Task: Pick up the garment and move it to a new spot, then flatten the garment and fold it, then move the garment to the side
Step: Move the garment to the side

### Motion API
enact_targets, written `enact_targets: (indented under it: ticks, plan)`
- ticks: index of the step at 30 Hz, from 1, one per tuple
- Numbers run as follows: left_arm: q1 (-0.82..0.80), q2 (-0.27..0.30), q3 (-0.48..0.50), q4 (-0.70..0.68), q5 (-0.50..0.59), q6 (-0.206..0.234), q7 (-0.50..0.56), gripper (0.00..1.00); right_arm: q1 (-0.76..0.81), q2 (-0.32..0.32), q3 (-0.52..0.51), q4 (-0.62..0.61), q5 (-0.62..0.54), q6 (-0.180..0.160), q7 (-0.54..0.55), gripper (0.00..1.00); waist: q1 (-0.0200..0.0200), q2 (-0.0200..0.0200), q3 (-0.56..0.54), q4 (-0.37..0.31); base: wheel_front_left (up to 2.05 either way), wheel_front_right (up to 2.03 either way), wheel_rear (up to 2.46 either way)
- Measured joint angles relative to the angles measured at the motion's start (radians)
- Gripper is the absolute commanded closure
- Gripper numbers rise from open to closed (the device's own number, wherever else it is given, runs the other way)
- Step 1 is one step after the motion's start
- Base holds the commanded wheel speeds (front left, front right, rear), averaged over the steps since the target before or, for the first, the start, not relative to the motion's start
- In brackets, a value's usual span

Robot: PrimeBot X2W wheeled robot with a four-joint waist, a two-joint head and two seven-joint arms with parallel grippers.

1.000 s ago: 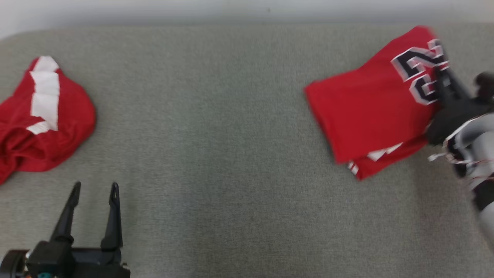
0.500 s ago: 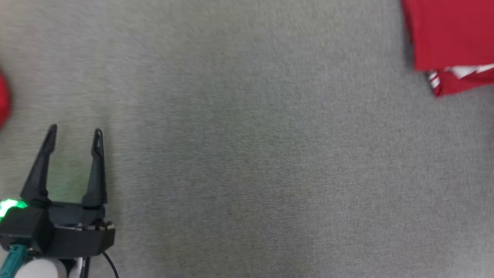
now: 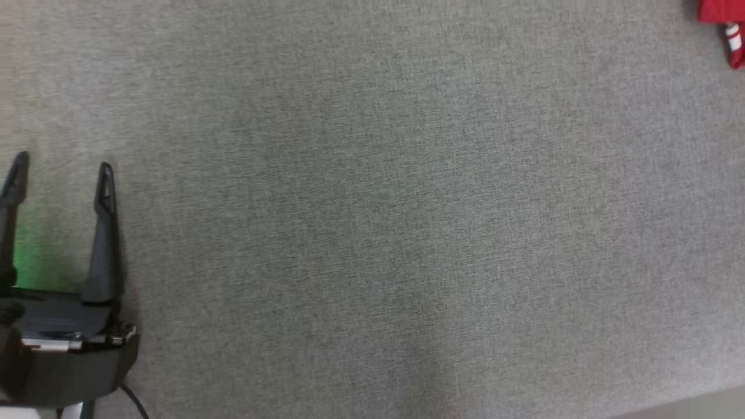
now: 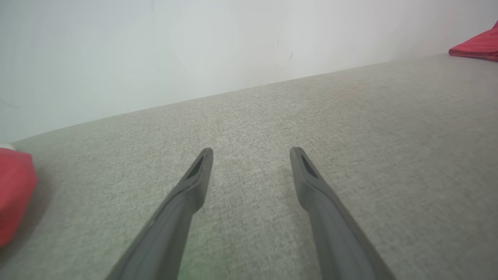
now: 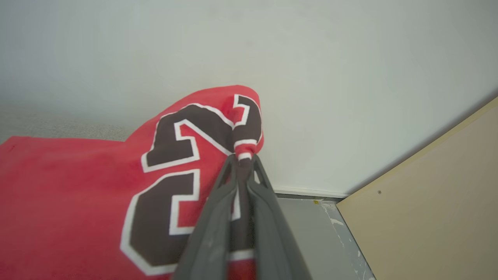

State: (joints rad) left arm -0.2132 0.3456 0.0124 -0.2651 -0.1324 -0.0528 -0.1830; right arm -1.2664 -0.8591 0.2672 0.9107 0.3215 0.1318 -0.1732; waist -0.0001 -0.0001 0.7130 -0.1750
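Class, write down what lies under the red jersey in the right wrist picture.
The grey fabric surface shows beyond the red jersey; whatever lies directly beneath it is covered by its cloth.

Dark Fingers, Black Housing

The left gripper (image 3: 63, 163) is built of two long dark fingers (image 3: 105, 233), each tapered to a narrow tip with a slot-like recess cut near the end. They are seated in a blocky black housing (image 3: 70, 361), where a pale metallic strip (image 3: 52, 343) is seen along the upper edge. A thin black cable (image 3: 135, 404) is seen curving out beneath it. The right gripper (image 5: 244, 157) is shown with grey, matte, lightly scuffed fingers
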Motion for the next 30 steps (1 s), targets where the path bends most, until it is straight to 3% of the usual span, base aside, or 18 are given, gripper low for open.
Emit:
enact_targets:
  ticks: [7, 8, 9, 10, 22, 30]
  plan:
    - [0.017, 0.016, 0.019, -0.051, 0.001, 0.012, 0.009, 0.0, -0.05, 0.003, -0.007, -0.002, -0.041, 0.0, 0.0, 1.0, 0.0, -0.0001, 0.034, -0.029, 0.0, 0.0, 0.0]
    - [0.019, 0.017, 0.02, -0.055, 0.001, 0.015, 0.009, 0.0, -0.054, 0.006, -0.009, -0.001, -0.05, 0.0, 0.0, 0.38, -0.0001, -0.0002, 0.038, -0.032, 0.0, 0.0, 0.0]
    - [0.02, 0.018, 0.021, -0.058, 0.001, 0.018, 0.01, 0.0, -0.056, 0.011, -0.01, -0.003, -0.059, 0.0, -0.003, 0.07, -0.0001, -0.0001, 0.041, -0.035, 0.0, 0.0, 0.0]
    - [0.021, 0.019, 0.022, -0.061, 0.001, 0.018, 0.01, 0.0, -0.056, 0.017, -0.017, -0.006, -0.067, 0.0, -0.009, 0.0, -0.0001, -0.0001, 0.043, -0.037, 0.0, 0.0, 0.0]
    - [0.02, -0.016, 0.008, 0.02, -0.023, 0.036, -0.037, 0.0, 0.009, 0.093, -0.084, -0.137, -0.121, 0.0, -0.064, 0.0, 0.0003, 0.0001, -0.015, -0.027, 0.0, 0.0, 0.0]
    - [0.093, -0.08, 0.007, 0.161, -0.066, 0.045, -0.07, 0.0, 0.207, 0.178, -0.091, -0.329, -0.073, 0.0, -0.056, 0.0, 0.0003, 0.0001, -0.157, 0.009, 0.0, 0.0, 0.0]
